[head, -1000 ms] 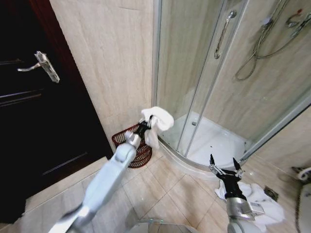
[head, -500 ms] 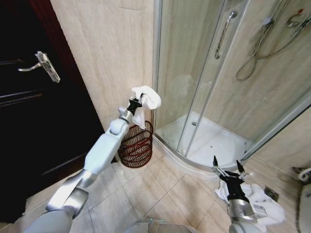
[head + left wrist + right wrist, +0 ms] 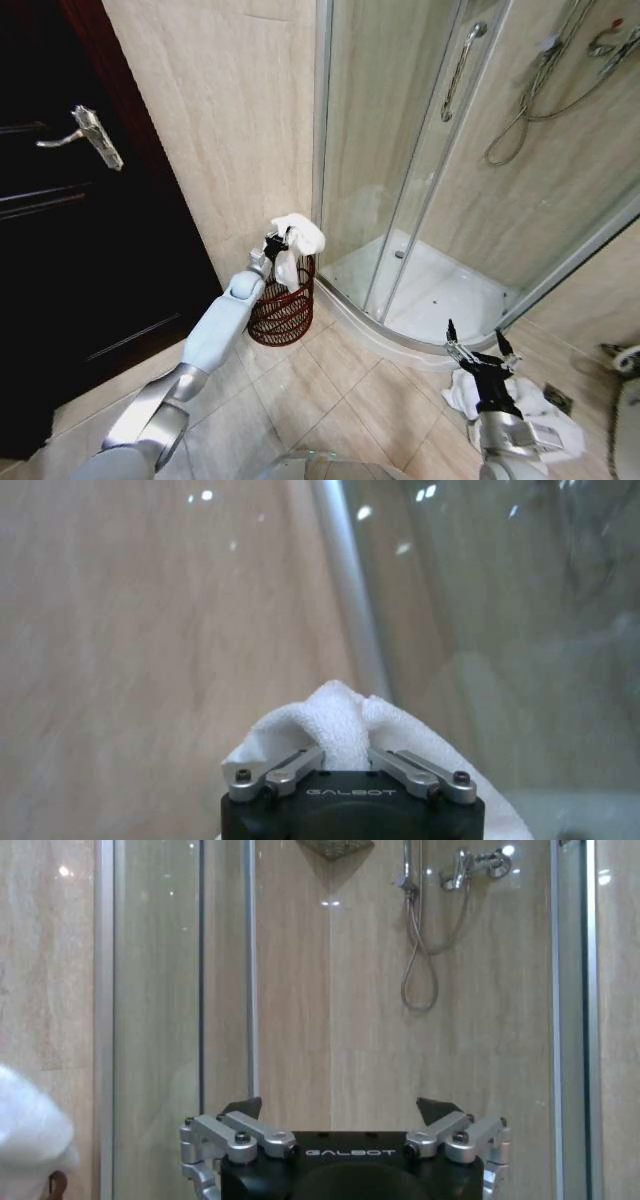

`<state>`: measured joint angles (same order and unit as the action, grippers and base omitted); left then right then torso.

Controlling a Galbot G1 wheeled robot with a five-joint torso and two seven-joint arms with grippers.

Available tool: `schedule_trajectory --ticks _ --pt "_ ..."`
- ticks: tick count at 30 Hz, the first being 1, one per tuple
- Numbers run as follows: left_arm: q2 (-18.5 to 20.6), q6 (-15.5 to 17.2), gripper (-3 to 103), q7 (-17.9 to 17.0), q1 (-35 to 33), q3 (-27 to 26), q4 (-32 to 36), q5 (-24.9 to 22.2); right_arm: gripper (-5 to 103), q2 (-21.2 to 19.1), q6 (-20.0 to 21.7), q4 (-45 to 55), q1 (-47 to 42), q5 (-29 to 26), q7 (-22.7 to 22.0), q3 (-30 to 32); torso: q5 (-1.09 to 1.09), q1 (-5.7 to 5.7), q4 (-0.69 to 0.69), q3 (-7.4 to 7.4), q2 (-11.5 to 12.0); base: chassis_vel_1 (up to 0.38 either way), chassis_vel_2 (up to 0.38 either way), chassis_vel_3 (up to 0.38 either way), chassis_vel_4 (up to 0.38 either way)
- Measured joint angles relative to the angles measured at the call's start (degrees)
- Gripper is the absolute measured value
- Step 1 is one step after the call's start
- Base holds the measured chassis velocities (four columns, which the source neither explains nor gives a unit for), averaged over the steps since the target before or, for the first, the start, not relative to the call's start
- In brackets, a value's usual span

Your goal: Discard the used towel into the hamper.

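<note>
So right now I've got the left gripper stretched out over the hamper, jaws clamped tight on the white towel. The towel bunches up above the fingers and one end droops down so it hangs right at the hamper's rim, on the side toward the shower enclosure. The hamper itself sits on the tile floor in the corner, tucked between the beige wall and the curved glass of the shower, with the dark door off to its left. From the left wrist cam I see the towel puffing up between the gripper fingers, wall and shower frame behind it. My right gripper is parked low on the right with its jaws wide apart, hovering above a heap of white cloth on the floor, and on its own cam the gripper faces the shower hose.
</note>
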<state>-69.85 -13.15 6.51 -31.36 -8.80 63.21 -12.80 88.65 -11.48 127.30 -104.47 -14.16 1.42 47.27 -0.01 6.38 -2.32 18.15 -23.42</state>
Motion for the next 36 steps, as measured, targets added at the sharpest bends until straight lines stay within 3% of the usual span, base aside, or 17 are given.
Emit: schedule_trajectory --ticks 10,13,14,17,19,30,33,34,36 --pt "1.6 2.6 1 3.7 -2.3 -2.1 -0.5 7.0 100 0.1 -0.2 -0.3 0.1 -0.2 0.0 -0.1 0.01 0.00 0.00 -0.01 0.0 0.000 0.000 0.000 0.000" --pt "3.2 6.4 1 7.0 -3.3 -2.7 2.0 10.6 100 0.4 -0.3 -0.6 0.1 -0.2 0.0 -0.3 0.00 0.00 0.02 0.00 0.0 0.000 0.000 0.000 0.000" --pt "3.2 6.4 1 7.0 -3.3 -2.7 2.0 10.6 100 0.4 -0.3 -0.6 0.1 -0.2 0.0 -0.3 0.00 0.00 0.02 0.00 0.0 0.000 0.000 0.000 0.000" --pt "5.4 8.6 1 12.5 -4.9 -4.5 3.9 12.6 100 0.6 -0.5 -1.3 0.2 -0.1 0.1 -0.4 0.01 0.00 0.01 -0.01 0.0 0.000 0.000 0.000 0.000" --pt "5.7 8.5 1 13.6 -5.5 -5.2 3.9 13.4 100 0.7 -0.5 -1.4 0.2 -0.1 0.1 -0.6 0.01 0.00 -0.01 0.00 0.0 0.000 0.000 0.000 0.000" --pt "4.6 7.6 1 13.9 -6.6 -5.8 3.6 12.8 100 0.9 -0.4 -1.2 0.4 0.5 0.2 -0.9 0.00 0.00 0.01 0.00 0.0 0.000 0.000 0.000 0.000" --pt "4.6 8.9 1 13.7 -6.5 -4.9 4.9 12.0 100 0.9 -0.4 -1.2 0.2 0.5 0.2 -0.6 0.02 0.00 0.01 0.00 0.0 0.000 0.000 0.000 0.000" --pt "4.8 10.3 -2 14.2 -6.7 -4.7 5.9 11.6 100 0.9 -0.5 -1.2 0.1 0.4 0.1 -0.5 0.01 0.00 0.03 0.00 0.0 0.000 0.000 0.000 0.000" --pt "5.9 16.0 8 17.8 -7.7 -4.6 9.5 10.1 100 0.8 -0.5 -1.3 0.0 0.3 0.0 -0.4 0.02 0.00 0.02 0.00 0.0 0.000 0.000 0.000 0.000"
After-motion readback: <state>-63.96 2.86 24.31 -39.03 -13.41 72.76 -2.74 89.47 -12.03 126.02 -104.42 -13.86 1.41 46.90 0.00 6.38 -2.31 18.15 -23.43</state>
